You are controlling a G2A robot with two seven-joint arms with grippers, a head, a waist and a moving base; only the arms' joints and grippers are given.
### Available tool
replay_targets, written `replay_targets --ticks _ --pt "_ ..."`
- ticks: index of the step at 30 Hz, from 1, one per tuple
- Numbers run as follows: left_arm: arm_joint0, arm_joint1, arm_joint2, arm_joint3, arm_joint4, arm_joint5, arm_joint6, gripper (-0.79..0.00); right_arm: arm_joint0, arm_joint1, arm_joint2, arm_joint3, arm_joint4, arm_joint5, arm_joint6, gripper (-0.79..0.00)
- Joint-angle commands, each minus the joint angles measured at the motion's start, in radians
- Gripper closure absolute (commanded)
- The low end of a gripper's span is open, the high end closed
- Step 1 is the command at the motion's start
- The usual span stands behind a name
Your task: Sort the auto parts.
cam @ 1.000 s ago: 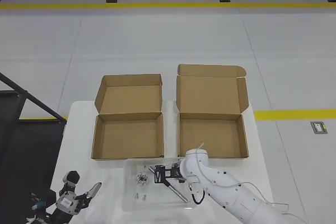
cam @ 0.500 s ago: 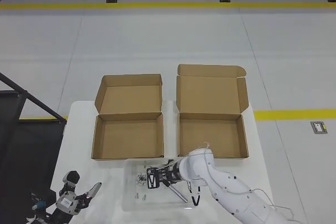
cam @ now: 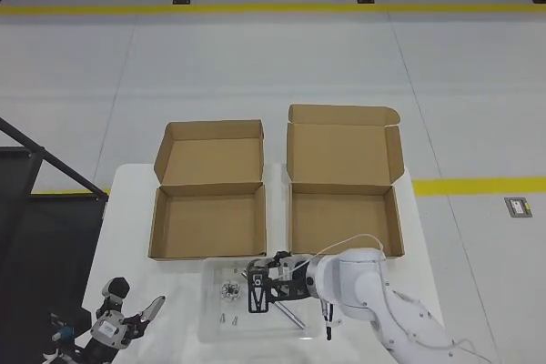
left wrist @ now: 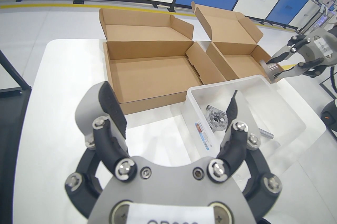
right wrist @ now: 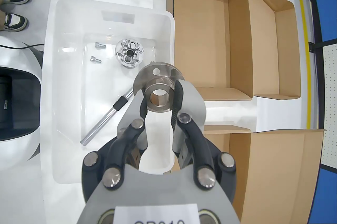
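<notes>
I logged right gripper (right wrist: 160, 98) fingers clamped on flanged hub (right wrist: 157, 74), held over rim of clear bin (right wrist: 105, 3); left gripper (left wrist: 170, 89) fingers spread apart, empty, above bench (left wrist: 65, 72).

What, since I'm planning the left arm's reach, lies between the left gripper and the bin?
Only bare table: in the top view nothing lies between the left gripper and the bin.

Right pincer (right wrist: 160, 100) clamped on flanged hub (right wrist: 157, 77); left pincer (left wrist: 169, 93) spread wide, well apart.
</notes>
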Motion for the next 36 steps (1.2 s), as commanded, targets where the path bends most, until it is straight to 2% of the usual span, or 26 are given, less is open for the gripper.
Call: replay_targets --ticks 1,6,8,12,19,28,29,30,31,32,34,35,36 --pt "0.0 0.0 0.0 0.0 0.0 0.0 0.0 -0.785 -0.013 -0.001 0.004 0.001 0.002 0.04 -0.014 0.0" --pt "0.0 0.0 0.0 0.0 0.0 0.0 0.0 -0.785 0.013 -0.01 0.07 0.079 0.038 0.261 -0.044 0.0" --pt "0.0 0.0 0.0 0.0 0.0 0.0 0.0 -0.785 0.047 -0.018 0.1 0.145 0.049 0.385 -0.043 0.0" --pt "0.0 0.0 0.0 0.0 0.0 0.0 0.0 -0.785 0.144 -0.036 0.109 0.324 0.048 0.528 0.005 0.0" --pt "0.0 0.0 0.0 0.0 0.0 0.0 0.0 -0.785 0.349 -0.087 0.028 0.716 0.177 0.445 0.089 0.0" --pt "0.0 0.0 0.0 0.0 0.0 0.0 0.0 -0.785 0.471 -0.161 -0.081 1.033 0.227 0.454 0.046 0.0" --pt "0.0 0.0 0.0 0.0 0.0 0.0 0.0 -0.785 0.481 -0.168 -0.088 1.059 0.23 0.456 0.038 -0.209" --pt "0.0 0.0 0.0 0.0 0.0 0.0 0.0 -0.785 0.489 -0.175 -0.096 1.082 0.232 0.457 0.032 -0.459" --pt "0.0 0.0 0.0 0.0 0.0 0.0 0.0 -0.785 0.497 -0.181 -0.102 1.1 0.234 0.457 0.026 -0.591" --pt "0.0 0.0 0.0 0.0 0.0 0.0 0.0 -0.785 0.504 -0.187 -0.108 1.117 0.235 0.456 0.019 -0.662" --pt "0.0 0.0 0.0 0.0 0.0 0.0 0.0 -0.785 0.516 -0.196 -0.116 1.143 0.237 0.455 0.006 -0.668" --pt "0.0 0.0 0.0 0.0 0.0 0.0 0.0 -0.785 0.521 -0.199 -0.118 1.152 0.236 0.456 0.0 -0.72" --pt "0.0 0.0 0.0 0.0 0.0 0.0 0.0 -0.785 0.526 -0.202 -0.121 1.158 0.234 0.455 -0.003 -0.717"
